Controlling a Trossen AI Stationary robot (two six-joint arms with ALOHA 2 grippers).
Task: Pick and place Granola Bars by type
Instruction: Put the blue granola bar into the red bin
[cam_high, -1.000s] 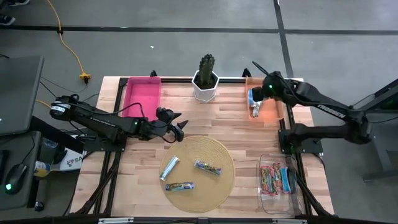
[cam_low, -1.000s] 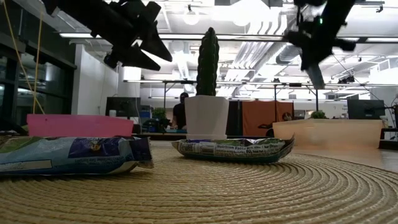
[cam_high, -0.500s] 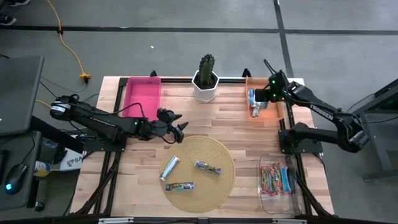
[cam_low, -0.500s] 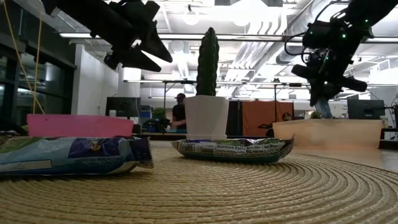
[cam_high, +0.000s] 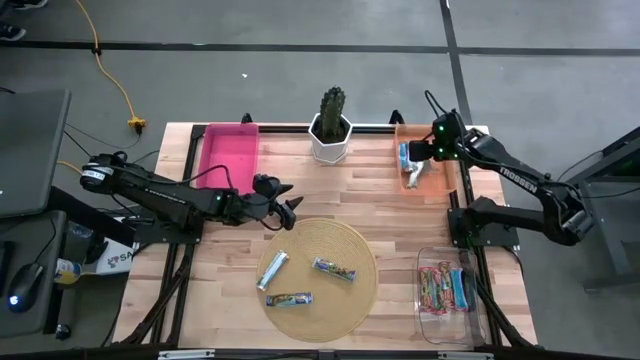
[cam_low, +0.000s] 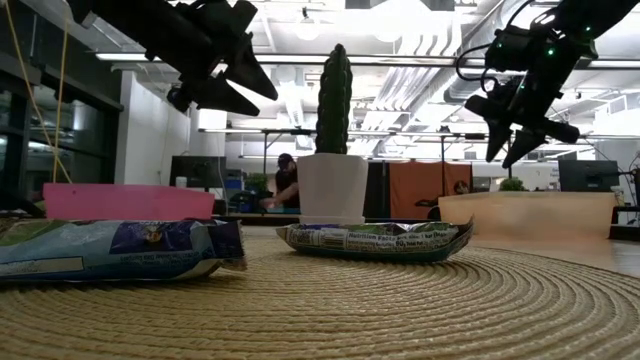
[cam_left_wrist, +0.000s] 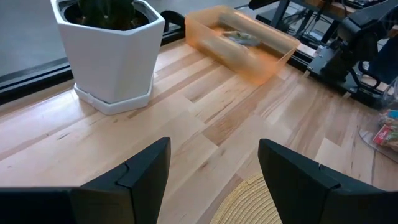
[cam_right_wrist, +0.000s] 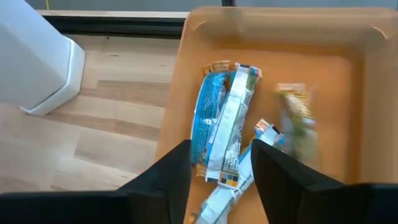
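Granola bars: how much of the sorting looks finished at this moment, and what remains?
Done: several blue-and-white bars lie in the orange bin, and multicoloured bars fill the clear bin. In hand: nothing; the right gripper hovers open over the orange bin. Left: three bars on the woven mat, with the left gripper open nearby. The pink bin looks empty.

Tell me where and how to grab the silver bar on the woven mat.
Take the silver bar across its narrow middle, coming straight down from above. It lies flat on the woven mat, slanted, clear of the two other bars, so turn the jaws square to its long axis. The left gripper is nearest, probably.
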